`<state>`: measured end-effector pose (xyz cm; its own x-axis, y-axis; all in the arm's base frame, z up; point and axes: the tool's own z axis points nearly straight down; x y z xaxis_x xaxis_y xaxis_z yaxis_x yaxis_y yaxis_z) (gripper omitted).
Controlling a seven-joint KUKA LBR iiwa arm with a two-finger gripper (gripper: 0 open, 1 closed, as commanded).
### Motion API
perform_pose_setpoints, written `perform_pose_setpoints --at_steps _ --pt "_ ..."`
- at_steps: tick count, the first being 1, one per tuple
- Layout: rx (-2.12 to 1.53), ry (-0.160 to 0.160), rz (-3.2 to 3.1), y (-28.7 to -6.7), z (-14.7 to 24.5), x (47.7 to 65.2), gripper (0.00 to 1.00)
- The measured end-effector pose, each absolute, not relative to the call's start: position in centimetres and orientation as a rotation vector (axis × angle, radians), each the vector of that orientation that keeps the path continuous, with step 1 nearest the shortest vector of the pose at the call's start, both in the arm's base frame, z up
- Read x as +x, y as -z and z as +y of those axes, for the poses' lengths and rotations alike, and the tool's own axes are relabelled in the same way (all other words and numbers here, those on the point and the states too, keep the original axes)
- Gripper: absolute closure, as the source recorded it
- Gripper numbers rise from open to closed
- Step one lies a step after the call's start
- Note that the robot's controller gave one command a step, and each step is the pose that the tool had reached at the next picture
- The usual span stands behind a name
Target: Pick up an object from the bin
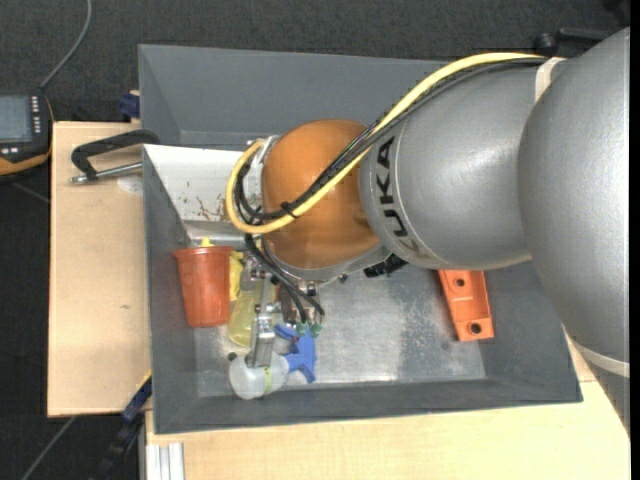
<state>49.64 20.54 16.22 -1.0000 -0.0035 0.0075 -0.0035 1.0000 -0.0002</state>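
Observation:
My gripper point(265, 328) reaches down from under the orange wrist cover into the bin's front left corner. Its tip stands between a pale yellow translucent thing point(242, 316) on its left and a small blue plastic piece point(299, 354) on its right. Just below the tip lies a whitish round thing point(249, 378) against the bin's front wall. A red-orange cup point(204, 284) lies on its side further left, beside the yellow thing. I see nothing that is clearly held.
An orange block with two holes point(465, 303) lies on the bin floor at the right, apart from the others. The arm and its orange cover hide the bin's middle and back. The bin's sloping walls close in on the left corner.

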Motion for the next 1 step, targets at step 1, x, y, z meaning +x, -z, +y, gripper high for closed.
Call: perform_pose_setpoints --at_steps 1 --pt "0.002 0.002 -3.142 -16.64 20.44 49.87 0.0"
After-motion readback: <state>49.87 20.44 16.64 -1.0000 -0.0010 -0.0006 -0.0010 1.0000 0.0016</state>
